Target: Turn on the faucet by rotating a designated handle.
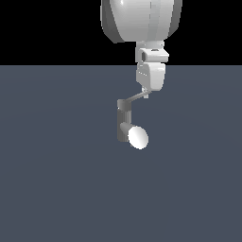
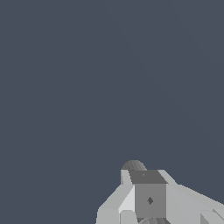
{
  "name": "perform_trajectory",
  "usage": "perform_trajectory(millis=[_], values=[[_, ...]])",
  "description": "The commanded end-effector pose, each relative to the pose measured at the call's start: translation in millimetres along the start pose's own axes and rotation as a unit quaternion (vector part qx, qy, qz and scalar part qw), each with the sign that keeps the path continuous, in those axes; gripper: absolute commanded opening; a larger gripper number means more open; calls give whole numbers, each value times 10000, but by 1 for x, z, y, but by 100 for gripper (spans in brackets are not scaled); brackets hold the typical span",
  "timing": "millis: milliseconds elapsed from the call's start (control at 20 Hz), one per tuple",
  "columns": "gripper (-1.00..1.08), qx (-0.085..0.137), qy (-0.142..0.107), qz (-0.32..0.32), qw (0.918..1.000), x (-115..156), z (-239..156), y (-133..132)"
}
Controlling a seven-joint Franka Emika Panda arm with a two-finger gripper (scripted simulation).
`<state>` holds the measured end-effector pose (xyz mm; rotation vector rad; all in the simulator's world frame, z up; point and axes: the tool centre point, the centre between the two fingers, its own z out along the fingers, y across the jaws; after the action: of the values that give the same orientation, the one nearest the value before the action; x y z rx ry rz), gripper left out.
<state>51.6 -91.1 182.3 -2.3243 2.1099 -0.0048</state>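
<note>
1. Here's the faucet (image 1: 125, 124) — a small grey upright cylinder standing mid-counter (image 1: 47, 179) in the exterior view, its stubby spout (image 1: 136, 136) poking toward the camera and a touch to that view's right, bright white oval face out front.
2. The handle (image 1: 134, 99) is a thin flat lever — its long axis runs from the cap up and out toward the exterior view's right, tilted slightly upward, its far end right at the gripper (image 1: 146, 93).
3. Judging by looks: rigid metal, smooth and likely slippery, and it should pivot about the cylinder's upright axis. The outer tip gives the most leverage, so that's the place to take it or push.
4. The jaws? Blocked by the hand in both views — I cannot tell whether they're apart or closed, or gripping the lever.
</note>
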Motion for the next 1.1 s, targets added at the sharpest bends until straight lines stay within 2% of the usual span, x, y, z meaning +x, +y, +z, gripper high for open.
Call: perform_trajectory(millis=[0,650,700,750,1050], values=[[-100,-20,-2,8,10000,1,0,10],[-100,-20,-2,8,10000,5,0,51],[-100,-20,-2,8,10000,5,0,51],[-100,150,31,-73,9999,-3,-14,36],[-100,105,22,-51,9999,-13,-10,55]])
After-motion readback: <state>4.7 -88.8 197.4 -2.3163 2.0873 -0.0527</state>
